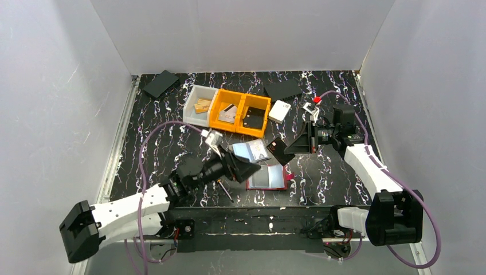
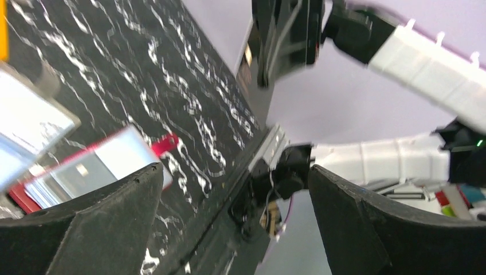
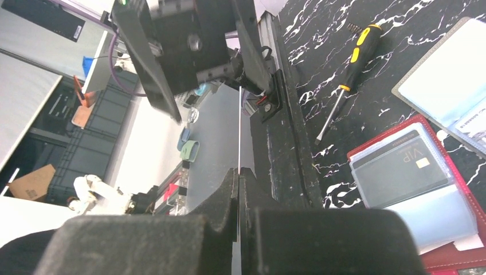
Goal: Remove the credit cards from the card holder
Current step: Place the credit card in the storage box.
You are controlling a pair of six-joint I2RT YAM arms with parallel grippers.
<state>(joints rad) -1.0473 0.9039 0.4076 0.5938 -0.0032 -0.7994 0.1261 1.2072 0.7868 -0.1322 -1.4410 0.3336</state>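
The red card holder [image 1: 267,177] lies open on the black marbled table, with a grey VIP card [image 3: 395,172] and a light blue card [image 3: 441,215] in its sleeves. It also shows in the left wrist view [image 2: 91,166]. My right gripper [image 3: 238,172] is shut on a thin card [image 3: 239,132] seen edge-on; in the top view it looks like a dark card [image 1: 279,151] held above the table, right of the holder. My left gripper [image 2: 235,189] is open and empty, just left of the holder [image 1: 247,169]. A light blue card sleeve [image 1: 250,150] lies behind the holder.
A yellow-handled screwdriver [image 3: 349,63] lies near the front edge. Orange bins [image 1: 243,112] and a white bin [image 1: 199,103] stand at the back, with a white card-size piece [image 1: 279,110] beside them. Black flat pieces [image 1: 160,83] lie at the far edge.
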